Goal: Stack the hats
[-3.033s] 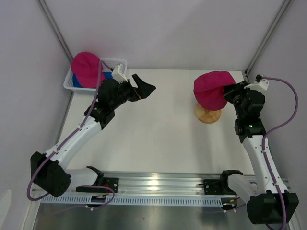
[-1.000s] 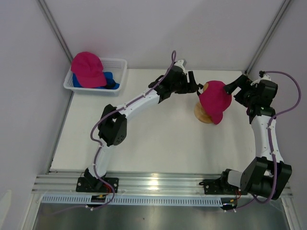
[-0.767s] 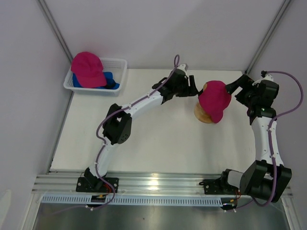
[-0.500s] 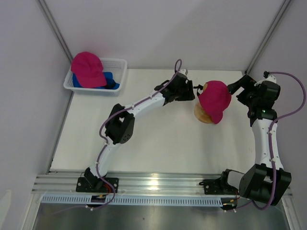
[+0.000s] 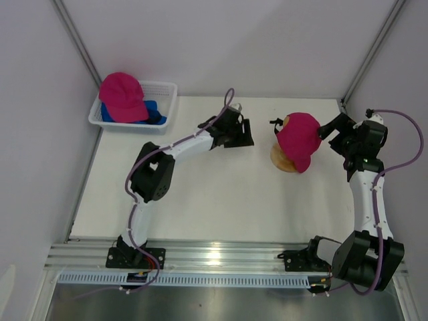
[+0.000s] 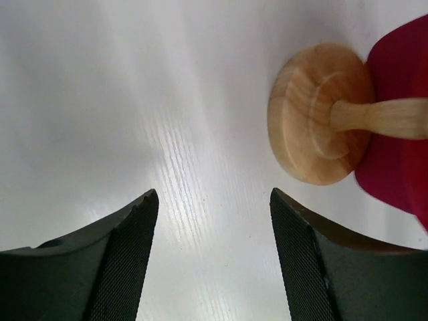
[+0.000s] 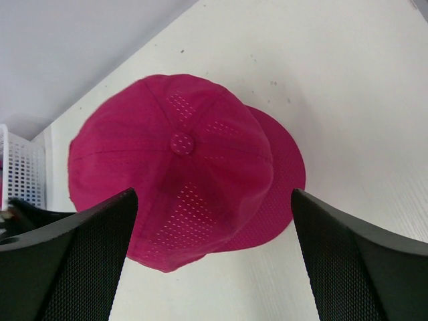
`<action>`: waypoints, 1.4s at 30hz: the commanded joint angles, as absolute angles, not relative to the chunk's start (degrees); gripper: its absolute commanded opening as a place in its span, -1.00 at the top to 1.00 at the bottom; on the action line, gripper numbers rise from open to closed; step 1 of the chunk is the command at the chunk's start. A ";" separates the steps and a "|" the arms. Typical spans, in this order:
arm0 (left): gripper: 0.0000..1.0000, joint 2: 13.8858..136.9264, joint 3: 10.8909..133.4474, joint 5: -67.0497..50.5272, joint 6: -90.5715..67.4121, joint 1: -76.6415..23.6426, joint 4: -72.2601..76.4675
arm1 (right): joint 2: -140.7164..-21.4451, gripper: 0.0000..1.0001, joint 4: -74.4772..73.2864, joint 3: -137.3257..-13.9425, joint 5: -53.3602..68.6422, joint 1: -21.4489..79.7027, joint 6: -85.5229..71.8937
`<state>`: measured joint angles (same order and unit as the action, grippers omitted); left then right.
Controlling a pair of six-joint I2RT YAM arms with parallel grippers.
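One magenta-pink hat [image 5: 299, 136] sits on the round wooden stand [image 5: 284, 161], brim toward the near side. In the right wrist view this hat [image 7: 175, 144] fills the middle. My right gripper [image 5: 330, 127] hovers just right of it, open, nothing between its fingers [image 7: 214, 197]. My left gripper [image 5: 246, 134] is open and empty over the table, a short way left of the stand. Its wrist view shows the stand [image 6: 314, 127] and the hat's edge [image 6: 401, 134] ahead of the fingers [image 6: 212, 197]. Another pink hat [image 5: 122, 97] lies on a blue hat [image 5: 152, 112] in the basket.
The white mesh basket [image 5: 168, 88] stands at the table's far left corner, also at the left edge of the right wrist view [image 7: 20, 174]. Frame posts rise at the back left [image 5: 77, 40] and back right [image 5: 374, 47]. White walls enclose the table.
My left gripper has drawn back to the left, away from the hat on the stand it was next to. The right gripper has opened and moved lower. The hat stays on the stand.
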<state>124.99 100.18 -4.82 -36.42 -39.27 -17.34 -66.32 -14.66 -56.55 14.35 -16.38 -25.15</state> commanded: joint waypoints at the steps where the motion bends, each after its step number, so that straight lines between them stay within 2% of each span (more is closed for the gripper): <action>1: -0.43 114.18 100.28 -8.87 -34.99 -38.14 -11.87 | -64.60 -0.99 -13.62 -55.29 13.10 -17.49 -24.61; 10: -0.54 112.41 103.88 -9.76 -32.96 -40.60 -11.95 | -60.91 -0.99 -11.60 -51.51 14.68 -22.15 -27.69; 18: -0.54 124.00 122.25 -6.42 -30.93 -43.77 -20.12 | -60.82 -0.99 -12.39 -53.17 15.82 -22.24 -27.42; 42: -0.39 137.81 126.91 -1.49 -34.89 -44.47 -22.85 | -61.17 -0.99 -10.72 -51.33 15.82 -22.24 -27.51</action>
